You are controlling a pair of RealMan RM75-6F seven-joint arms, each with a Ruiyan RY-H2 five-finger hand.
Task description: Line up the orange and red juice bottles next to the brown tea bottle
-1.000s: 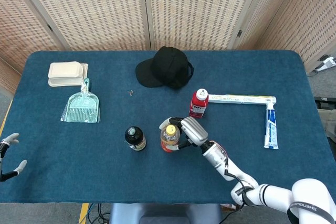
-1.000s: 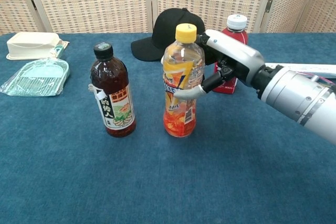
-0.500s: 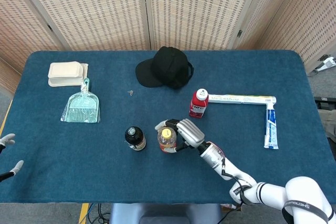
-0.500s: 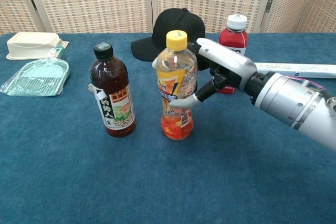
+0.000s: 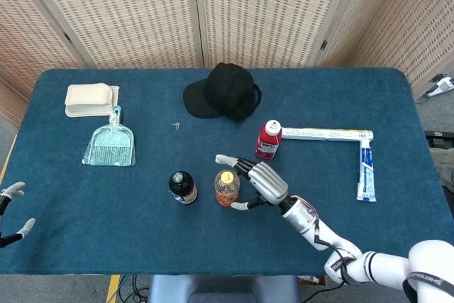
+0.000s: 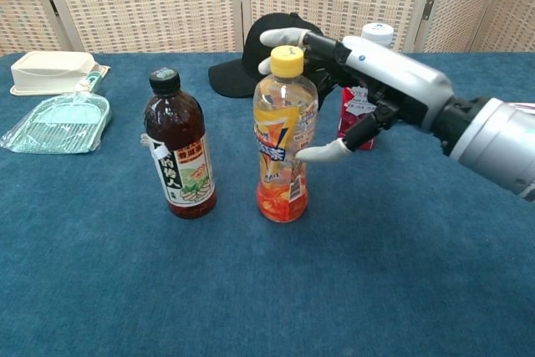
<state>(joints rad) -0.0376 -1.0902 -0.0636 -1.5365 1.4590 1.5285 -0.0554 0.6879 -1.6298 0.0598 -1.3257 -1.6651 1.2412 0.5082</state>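
The brown tea bottle stands upright near the table's front. The orange juice bottle with a yellow cap stands upright just to its right, a small gap between them. My right hand hovers beside the orange bottle with fingers spread, holding nothing; its thumb tip is right at the label. The red juice bottle stands further back, partly hidden behind this hand in the chest view. My left hand shows at the lower left edge, fingers apart and empty.
A black cap lies at the back centre. A white box and a teal dustpan sit at the left. A long white box and a toothpaste tube lie at the right.
My right hand let go of the orange bottle and spread its fingers. The left hand barely moved.
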